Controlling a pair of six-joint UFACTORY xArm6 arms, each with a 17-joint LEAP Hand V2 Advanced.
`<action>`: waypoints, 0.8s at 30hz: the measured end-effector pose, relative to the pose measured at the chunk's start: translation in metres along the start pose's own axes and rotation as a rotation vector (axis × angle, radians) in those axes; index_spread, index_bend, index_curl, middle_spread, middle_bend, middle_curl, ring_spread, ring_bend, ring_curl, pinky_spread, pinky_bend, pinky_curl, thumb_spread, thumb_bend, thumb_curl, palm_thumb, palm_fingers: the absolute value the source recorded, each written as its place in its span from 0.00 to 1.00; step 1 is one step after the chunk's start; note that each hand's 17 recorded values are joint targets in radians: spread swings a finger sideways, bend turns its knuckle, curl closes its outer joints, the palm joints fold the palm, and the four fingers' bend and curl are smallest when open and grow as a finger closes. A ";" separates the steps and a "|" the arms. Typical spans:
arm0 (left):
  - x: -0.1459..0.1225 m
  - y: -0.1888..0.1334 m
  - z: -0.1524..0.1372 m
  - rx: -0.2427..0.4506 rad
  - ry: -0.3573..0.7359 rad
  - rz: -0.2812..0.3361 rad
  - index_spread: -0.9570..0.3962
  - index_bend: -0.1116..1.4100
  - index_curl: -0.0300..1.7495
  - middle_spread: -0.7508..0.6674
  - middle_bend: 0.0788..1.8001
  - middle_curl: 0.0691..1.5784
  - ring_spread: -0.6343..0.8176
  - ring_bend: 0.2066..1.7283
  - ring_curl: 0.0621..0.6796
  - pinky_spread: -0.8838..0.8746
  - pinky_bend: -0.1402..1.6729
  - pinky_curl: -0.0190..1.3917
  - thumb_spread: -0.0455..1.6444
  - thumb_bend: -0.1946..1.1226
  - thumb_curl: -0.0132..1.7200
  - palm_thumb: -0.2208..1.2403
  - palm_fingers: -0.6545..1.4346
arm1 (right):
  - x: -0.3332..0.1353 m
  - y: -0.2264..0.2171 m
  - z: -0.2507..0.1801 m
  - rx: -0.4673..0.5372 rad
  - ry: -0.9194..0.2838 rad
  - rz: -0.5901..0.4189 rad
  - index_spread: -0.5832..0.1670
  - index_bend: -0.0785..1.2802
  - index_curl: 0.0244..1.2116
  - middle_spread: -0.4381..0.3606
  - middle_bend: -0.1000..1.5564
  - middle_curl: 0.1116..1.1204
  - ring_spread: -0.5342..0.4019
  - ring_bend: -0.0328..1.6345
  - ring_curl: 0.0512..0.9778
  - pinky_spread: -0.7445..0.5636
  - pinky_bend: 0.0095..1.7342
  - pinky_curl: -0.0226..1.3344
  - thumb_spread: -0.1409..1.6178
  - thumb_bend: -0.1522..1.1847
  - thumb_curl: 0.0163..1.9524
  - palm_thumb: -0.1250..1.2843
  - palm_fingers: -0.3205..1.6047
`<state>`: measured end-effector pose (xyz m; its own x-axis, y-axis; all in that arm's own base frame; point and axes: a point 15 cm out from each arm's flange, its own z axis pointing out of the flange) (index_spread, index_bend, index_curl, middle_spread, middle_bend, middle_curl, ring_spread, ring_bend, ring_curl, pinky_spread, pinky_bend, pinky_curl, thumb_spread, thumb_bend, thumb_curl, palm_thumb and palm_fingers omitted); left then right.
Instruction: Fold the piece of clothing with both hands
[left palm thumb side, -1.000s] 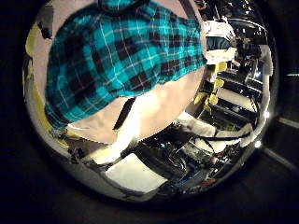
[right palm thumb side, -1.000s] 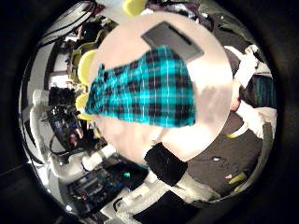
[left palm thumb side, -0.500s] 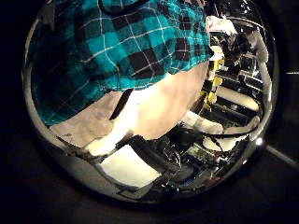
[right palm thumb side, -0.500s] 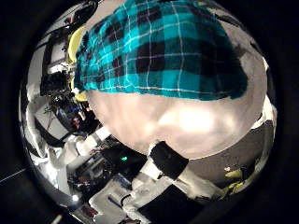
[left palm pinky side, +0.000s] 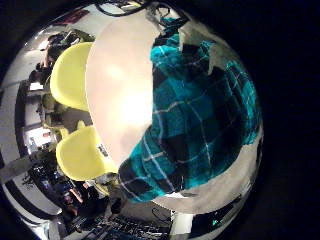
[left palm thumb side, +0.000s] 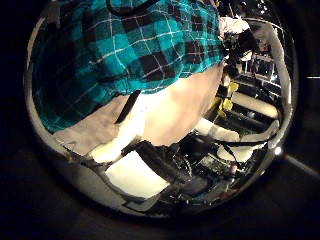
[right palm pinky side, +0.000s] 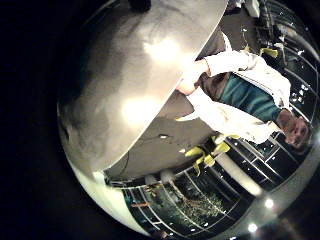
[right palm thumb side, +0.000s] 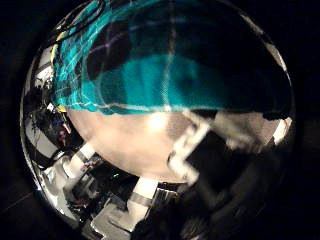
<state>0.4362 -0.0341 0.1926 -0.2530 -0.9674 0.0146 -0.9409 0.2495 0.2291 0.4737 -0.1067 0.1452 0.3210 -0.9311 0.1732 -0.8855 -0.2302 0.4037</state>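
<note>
Item: plaid shirt (left palm pinky side: 195, 115), teal and black woven check, soft and rumpled, lying on the table (left palm pinky side: 120, 90), filling much of both thumb-side palm views. Table: round, smooth, pale top. Beyond its edge: two yellow moulded chairs (left palm pinky side: 72, 75). Left hand, right hand: finger posture cannot be told.

A robot hand's (right palm thumb side: 215, 160) blurred white-and-black parts reach in from one edge of the right thumb side palm view (whether its fingers are curled or straight cannot be told), while the left hand's own fingers stay unseen.
</note>
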 end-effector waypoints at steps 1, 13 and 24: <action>0.000 0.000 -0.002 0.004 -0.001 0.000 0.65 0.19 0.27 0.51 0.09 0.28 0.42 0.35 0.35 0.53 0.30 0.30 0.70 0.13 0.17 0.44 0.44 | 0.000 -0.001 0.000 0.005 0.001 0.001 0.26 0.26 0.26 0.32 0.43 0.36 0.31 0.61 0.34 0.39 0.50 0.27 0.64 0.13 0.22 0.70 0.77; 0.010 0.022 0.002 -0.035 -0.003 0.024 0.63 0.20 0.27 0.50 0.08 0.26 0.41 0.33 0.33 0.53 0.28 0.29 0.71 0.13 0.17 0.45 0.46 | 0.044 0.022 0.004 0.086 -0.011 0.102 0.23 0.73 0.60 0.27 0.74 0.67 0.28 0.81 0.62 0.39 0.71 0.49 0.68 0.16 0.28 0.85 0.69; 0.016 0.041 0.020 -0.066 0.018 0.021 0.62 0.20 0.27 0.50 0.07 0.26 0.41 0.31 0.31 0.53 0.26 0.29 0.73 0.14 0.17 0.47 0.47 | 0.107 0.058 -0.015 0.167 -0.007 0.229 0.26 0.82 0.73 0.28 0.83 0.78 0.28 0.88 0.74 0.41 0.76 0.63 0.72 0.13 0.32 0.85 0.59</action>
<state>0.3887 -0.0387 0.1827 -0.2682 -0.9626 0.0375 -0.9183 0.2672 0.2920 0.4616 -0.2152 0.2006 0.1043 -0.9660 0.2367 -0.9780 -0.0563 0.2010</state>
